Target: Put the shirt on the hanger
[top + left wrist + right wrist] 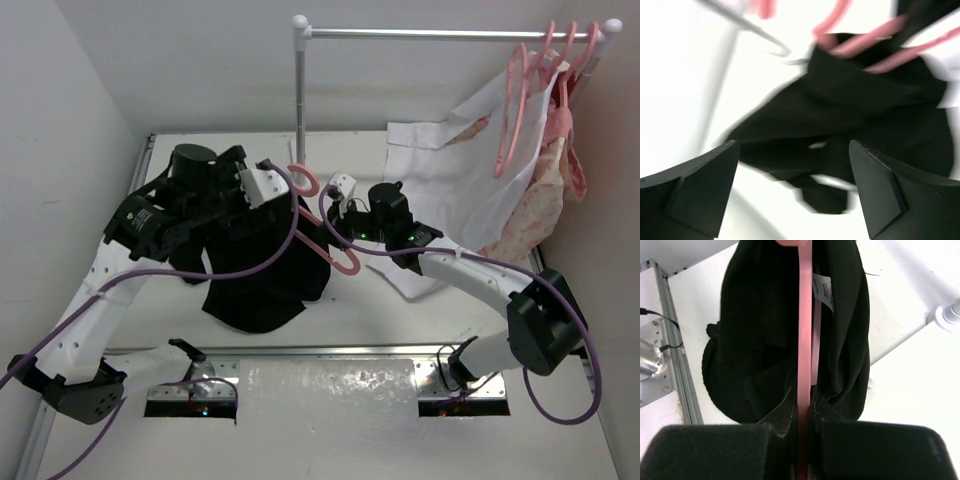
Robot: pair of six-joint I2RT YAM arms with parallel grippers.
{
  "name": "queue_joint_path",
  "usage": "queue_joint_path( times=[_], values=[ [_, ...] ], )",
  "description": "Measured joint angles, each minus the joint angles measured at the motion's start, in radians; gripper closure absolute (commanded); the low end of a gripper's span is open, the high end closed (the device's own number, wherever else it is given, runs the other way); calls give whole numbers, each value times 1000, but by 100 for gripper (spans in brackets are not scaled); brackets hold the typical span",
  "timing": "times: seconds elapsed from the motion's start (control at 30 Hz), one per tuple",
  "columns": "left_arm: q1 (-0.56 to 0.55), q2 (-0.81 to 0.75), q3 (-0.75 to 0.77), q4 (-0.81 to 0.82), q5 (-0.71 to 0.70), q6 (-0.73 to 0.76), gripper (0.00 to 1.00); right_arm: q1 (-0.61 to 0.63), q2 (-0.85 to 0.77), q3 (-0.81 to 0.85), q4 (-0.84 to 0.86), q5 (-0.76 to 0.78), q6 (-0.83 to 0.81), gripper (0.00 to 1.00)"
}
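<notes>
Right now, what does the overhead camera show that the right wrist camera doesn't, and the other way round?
Only the overhead view: the silver metal rail with spare pink plastic hangers, and a white shirt and a pink floral garment at the right. Only the right wrist view: a close look at the right gripper pinching the slim light-pink plastic hanger edge-on, and a small white label on the limp black fabric shirt. Both: that hanger and the black shirt.
</notes>
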Motion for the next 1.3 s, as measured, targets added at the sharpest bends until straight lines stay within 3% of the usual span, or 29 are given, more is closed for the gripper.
queue_joint_path(
  times=[0.23,0.53,0.6,0.67,0.83,1.0,1.1,1.13,1.27,1.3],
  values=[
    [19,15,-35,115,-114,291,5,0,11,2,13,-46,-4,100],
    [208,134,-78,128,84,541,4,0,11,2,3,-73,-29,100],
    [227,140,-86,133,120,562,14,0,10,2,-3,-82,-38,100],
    [240,149,-91,131,172,571,31,0,9,3,-8,-96,-47,100],
    [254,197,-96,127,288,592,31,-1,8,5,-17,-127,-61,100],
    [257,267,-97,76,354,613,50,-7,8,22,-41,-153,-68,100],
    [257,301,-97,24,379,639,96,-11,8,32,-46,-156,-71,100],
    [257,305,-99,16,375,627,100,-12,8,37,-51,-164,-72,100],
    [277,301,-116,-3,376,599,100,-19,10,87,-74,-161,-84,100],
    [288,298,-116,8,381,571,100,-18,11,104,-82,-148,-87,96]
  ],
)
